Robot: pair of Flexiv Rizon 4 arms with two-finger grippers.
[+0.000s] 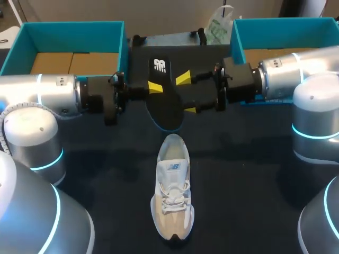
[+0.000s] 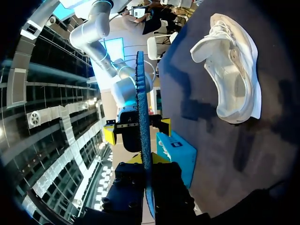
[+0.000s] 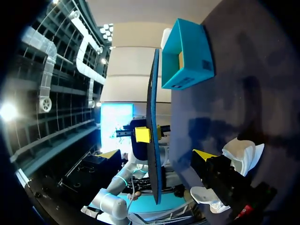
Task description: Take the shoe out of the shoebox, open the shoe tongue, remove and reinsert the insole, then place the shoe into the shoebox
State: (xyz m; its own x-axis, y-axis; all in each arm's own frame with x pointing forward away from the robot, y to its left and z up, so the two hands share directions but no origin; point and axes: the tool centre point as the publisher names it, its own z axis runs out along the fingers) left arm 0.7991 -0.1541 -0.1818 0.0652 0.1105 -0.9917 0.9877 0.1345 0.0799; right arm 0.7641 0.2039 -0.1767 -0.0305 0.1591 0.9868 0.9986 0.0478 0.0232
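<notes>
A black insole [image 1: 164,103] with a blue underside hangs in the air over the back of the table. My left gripper [image 1: 155,87] is shut on its left edge. In the left wrist view the insole [image 2: 142,117] stands edge-on, pinched in that gripper [image 2: 146,161]. My right gripper [image 1: 186,94] stands open at the insole's right edge, one yellow tip on each side and neither touching. In the right wrist view the insole [image 3: 153,140] sits between the wide-open fingers of that gripper [image 3: 157,154]. The white shoe [image 1: 172,196] lies on the dark table nearer the front, heel towards the insole.
A teal shoebox [image 1: 63,47] stands open at the back left, and a second teal box [image 1: 280,32] at the back right behind my right arm. A white and green bag [image 1: 218,26] sits at the back edge between them.
</notes>
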